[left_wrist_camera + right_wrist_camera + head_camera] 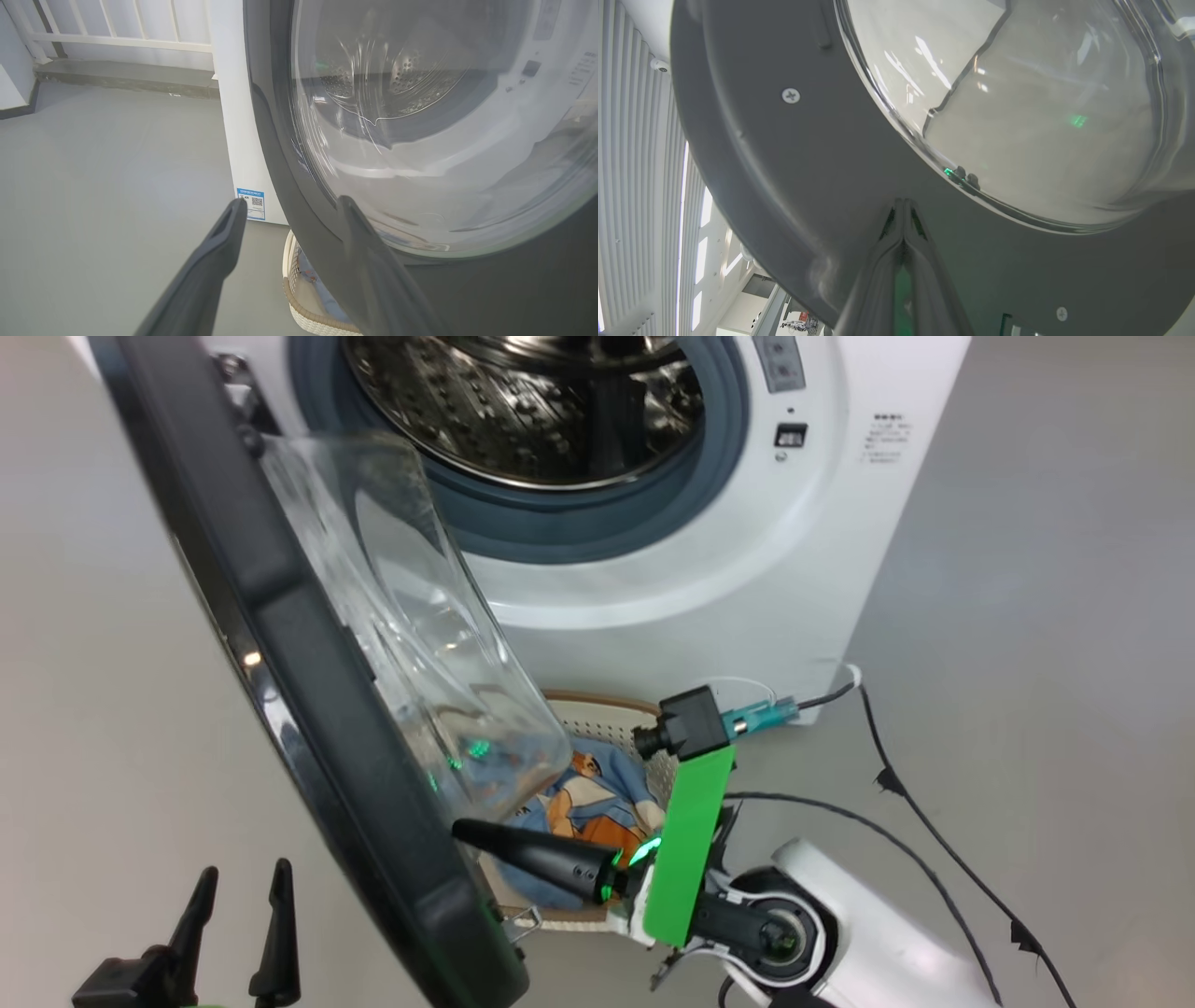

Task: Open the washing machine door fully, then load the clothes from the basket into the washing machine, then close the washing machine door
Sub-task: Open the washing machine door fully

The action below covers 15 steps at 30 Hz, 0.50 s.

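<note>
I'm holding my right hand pressed together, its tip touching the dark inner face of the washing machine door, which is standing ajar over the basket. The clothes are lying in the basket, before the washing machine. My left hand is hovering spread, outside the door.

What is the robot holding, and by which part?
Nothing. The left gripper is open and empty; the right gripper is shut on nothing, tips seemingly pressed against the grey inner face of the washing machine door.
</note>
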### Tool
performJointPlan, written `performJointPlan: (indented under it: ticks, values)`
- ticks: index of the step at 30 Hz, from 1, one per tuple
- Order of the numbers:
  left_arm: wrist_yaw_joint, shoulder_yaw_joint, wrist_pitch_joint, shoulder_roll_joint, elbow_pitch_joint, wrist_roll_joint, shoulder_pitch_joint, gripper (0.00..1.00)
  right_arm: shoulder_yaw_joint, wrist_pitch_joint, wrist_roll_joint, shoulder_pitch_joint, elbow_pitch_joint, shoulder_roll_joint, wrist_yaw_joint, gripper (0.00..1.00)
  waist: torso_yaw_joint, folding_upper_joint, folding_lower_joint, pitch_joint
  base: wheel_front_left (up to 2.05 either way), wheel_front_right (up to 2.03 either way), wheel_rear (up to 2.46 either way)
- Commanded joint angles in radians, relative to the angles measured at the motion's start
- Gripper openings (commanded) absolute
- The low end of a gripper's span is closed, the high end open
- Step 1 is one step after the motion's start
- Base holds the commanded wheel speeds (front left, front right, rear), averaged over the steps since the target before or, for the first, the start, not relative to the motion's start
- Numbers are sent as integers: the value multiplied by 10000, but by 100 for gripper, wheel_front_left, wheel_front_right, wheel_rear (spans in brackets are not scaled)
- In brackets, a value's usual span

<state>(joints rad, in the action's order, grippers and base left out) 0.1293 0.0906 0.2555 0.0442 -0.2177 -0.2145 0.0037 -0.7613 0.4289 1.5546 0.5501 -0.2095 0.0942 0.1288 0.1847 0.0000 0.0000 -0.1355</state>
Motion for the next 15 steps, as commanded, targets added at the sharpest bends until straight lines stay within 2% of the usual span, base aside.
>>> performJointPlan:
  ticks: [1, 15]
  values:
    - [14, 315, 63, 100, 238, 86, -6, 100, -272, -151, 81, -102, 206, -410, 19, 0, 206, 0, 0, 236, 0, 0, 0]
    - [14, 215, 63, 63, 286, 25, 188, 100, -1458, -1964, 1254, 117, -454, -438, 19, 0, 406, 0, 0, 758, 0, 0, 0]
